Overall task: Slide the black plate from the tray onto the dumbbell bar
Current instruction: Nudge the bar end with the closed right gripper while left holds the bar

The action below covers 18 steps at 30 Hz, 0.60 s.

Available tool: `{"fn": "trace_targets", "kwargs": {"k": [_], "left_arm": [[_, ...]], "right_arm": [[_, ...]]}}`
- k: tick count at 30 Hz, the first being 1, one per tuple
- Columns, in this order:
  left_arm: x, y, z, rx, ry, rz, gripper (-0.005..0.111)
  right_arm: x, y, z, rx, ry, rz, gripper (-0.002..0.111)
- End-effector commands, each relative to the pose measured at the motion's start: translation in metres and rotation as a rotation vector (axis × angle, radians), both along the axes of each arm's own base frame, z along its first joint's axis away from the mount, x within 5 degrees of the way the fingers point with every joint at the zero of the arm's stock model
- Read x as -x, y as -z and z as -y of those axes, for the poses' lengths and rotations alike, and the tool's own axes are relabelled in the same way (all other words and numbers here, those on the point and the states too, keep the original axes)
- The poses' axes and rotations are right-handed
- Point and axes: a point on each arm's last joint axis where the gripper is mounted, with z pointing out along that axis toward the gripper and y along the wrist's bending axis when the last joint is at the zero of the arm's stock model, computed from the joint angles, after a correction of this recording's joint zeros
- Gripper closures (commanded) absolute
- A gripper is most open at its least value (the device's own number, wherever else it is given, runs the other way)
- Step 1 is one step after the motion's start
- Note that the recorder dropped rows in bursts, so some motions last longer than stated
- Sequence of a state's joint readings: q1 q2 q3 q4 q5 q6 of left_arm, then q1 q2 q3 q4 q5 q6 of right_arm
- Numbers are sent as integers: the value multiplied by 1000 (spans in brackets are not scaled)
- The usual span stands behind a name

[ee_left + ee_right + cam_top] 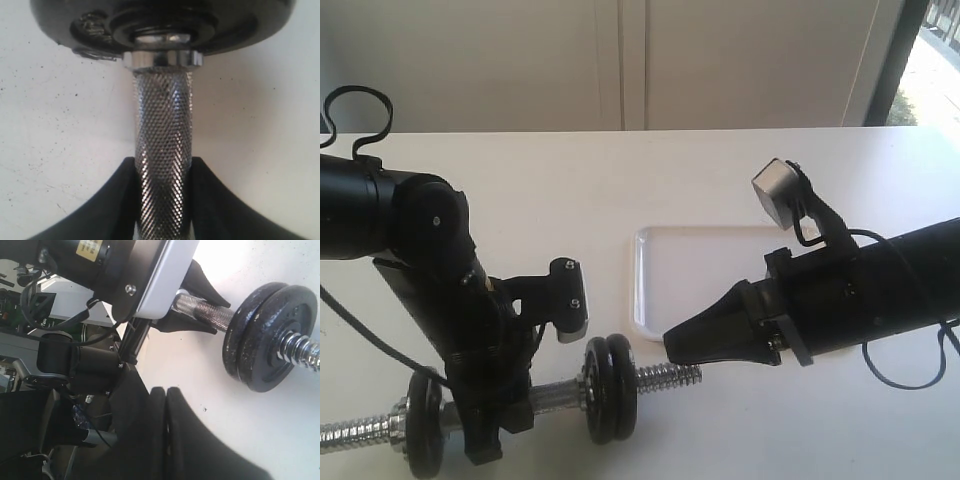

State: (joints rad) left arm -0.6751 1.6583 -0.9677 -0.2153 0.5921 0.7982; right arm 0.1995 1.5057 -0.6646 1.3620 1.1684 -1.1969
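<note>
Two grippers are working over the table: the left gripper (485, 440) is clamping the dumbbell bar (555, 393) at its knurled middle, the black plate (622, 387) is sitting on the bar's threaded end, and the right gripper (672, 342), fingers pressed together and holding nothing, is hovering before the white tray (642, 290).

White table (720, 180) with the white tray (650, 290) and, near it, the dumbbell bar (670, 378)

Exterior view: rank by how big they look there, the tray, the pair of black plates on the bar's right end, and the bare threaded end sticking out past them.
1. The tray, though the right gripper covers part of it.
2. The pair of black plates on the dumbbell bar.
3. The bare threaded end, clearly smallest.
</note>
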Motion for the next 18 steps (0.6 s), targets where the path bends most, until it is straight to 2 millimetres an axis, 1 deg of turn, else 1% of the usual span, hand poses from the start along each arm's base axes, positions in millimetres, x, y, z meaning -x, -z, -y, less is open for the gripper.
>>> {"fn": "trace_targets", "kwargs": {"k": [1,11,18], "left_arm": [[0,-15,8,86,-59,16,107],[-5,-16,10,119,-141,46,107],[-7,-17,11,132,-174,55,107]], "right_arm": [[1,-3,1,-7,-8,5,108],[0,-2,1,-1,-5,19,108],[-4,3,4,68,33,50,108]]}}
